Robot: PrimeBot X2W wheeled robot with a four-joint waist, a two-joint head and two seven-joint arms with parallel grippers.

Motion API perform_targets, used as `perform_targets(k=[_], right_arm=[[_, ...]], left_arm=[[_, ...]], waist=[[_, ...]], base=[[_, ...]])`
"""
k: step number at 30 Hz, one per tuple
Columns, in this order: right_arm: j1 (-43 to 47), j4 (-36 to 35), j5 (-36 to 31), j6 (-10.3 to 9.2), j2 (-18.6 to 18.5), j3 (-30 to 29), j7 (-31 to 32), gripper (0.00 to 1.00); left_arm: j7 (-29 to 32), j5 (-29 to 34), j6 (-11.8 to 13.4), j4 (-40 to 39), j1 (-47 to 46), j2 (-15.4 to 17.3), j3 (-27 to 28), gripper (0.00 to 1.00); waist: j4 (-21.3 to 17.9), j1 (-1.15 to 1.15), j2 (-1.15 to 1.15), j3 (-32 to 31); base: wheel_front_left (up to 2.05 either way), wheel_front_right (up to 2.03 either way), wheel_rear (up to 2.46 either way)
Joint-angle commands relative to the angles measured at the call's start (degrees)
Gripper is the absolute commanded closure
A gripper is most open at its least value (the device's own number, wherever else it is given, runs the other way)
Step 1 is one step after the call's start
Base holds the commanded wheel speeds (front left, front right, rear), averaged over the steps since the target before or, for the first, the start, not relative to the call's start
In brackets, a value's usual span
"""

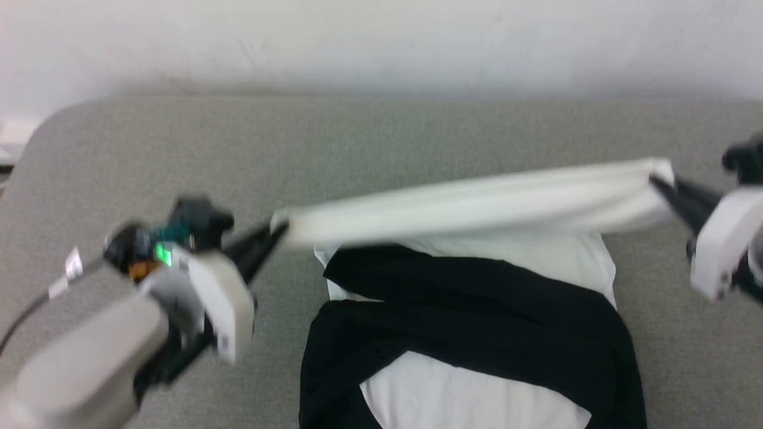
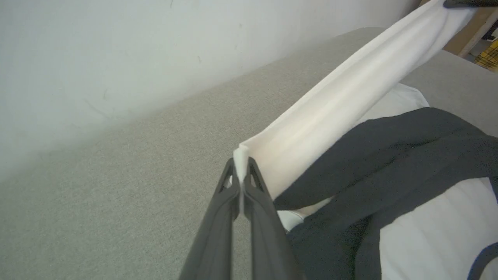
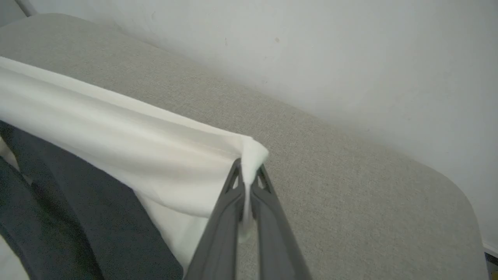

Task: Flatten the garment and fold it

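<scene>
Left tool (image 2: 242, 171), right tool (image 3: 249, 175) (clamped) pinch garment (image 1: 477, 205).

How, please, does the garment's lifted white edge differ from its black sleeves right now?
The white edge is raised and stretched between the left gripper and right gripper; the black sleeves lie slack across the garment. The edge is pinched; the sleeves are untouched. Both belong to one garment.

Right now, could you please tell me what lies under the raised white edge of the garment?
Its black sleeves, crossed over its white body, on the grey surface. The raised edge hides the cloth directly beneath it.
</scene>
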Motion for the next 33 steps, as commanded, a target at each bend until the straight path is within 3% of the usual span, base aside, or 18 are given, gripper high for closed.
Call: perform_targets(k=[1, 5, 11, 24, 30, 31, 32, 33], right_arm=[[3.3, -1.8, 0.6, -0.15, -1.2, -0.7, 0.8, 1.0], [13.1, -8.5, 1.8, -0.15, -3.4, -2.5, 4.9, 1.0], [25.4, -16.2, 2.2, -0.15, -5.4, -4.2, 12.4, 1.0], [36.5, -22.0, 2.0, -0.15, -6.5, -5.5, 24.5, 1.0], [37.8, -23.3, 1.0, -0.15, -6.7, -4.5, 25.8, 1.0], [37.8, -23.2, 0.8, -0.15, -6.5, -4.3, 25.6, 0.48], [37.8, -23.2, 0.7, -0.15, -6.4, -4.0, 25.4, 0.0], [37.8, -23.4, 0.6, -0.15, -6.4, -3.6, 25.2, 0.0]], left_arm=[[0.8, -0.7, 1.7, -2.7, 3.0, 2.2, -0.6, 1.0], [2.8, -1.7, 5.7, -11.8, 10.1, 7.0, -2.9, 1.0], [6.1, -2.0, 7.8, -18.2, 16.9, 10.0, -7.7, 1.0], [10.4, -1.2, 5.3, -15.0, 20.5, 8.1, -12.7, 1.0], [10.5, 0.7, 3.7, -11.9, 21.0, 5.9, -13.7, 1.0], [10.6, 1.0, 3.4, -11.3, 21.1, 5.6, -13.8, 0.95], [10.7, 1.2, 2.9, -10.8, 21.2, 5.3, -14.0, 0.59], [10.6, 1.1, 2.8, -10.3, 21.5, 5.0, -14.0, 0.0]], waist=[[-0.3, 0.02, 0.0, -4.1], [-0.4, 0.02, 0.0, -5.6], [-0.5, 0.02, 0.0, -5.4], [0.1, 0.02, 0.0, -4.9], [0.2, 0.02, 0.0, -4.7], [0.2, 0.02, 0.0, -4.7], [0.2, 0.02, 0.0, -4.7], [0.2, 0.02, 0.0, -4.8]], base=[[0.0, 0.0, 0.0], [0.0, 0.0, 0.0], [0.0, 0.0, 0.0], [0.0, 0.0, 0.0], [0.0, 0.0, 0.0], [0.0, 0.0, 0.0], [0.0, 0.0, 0.0], [0.0, 0.0, 0.0]])
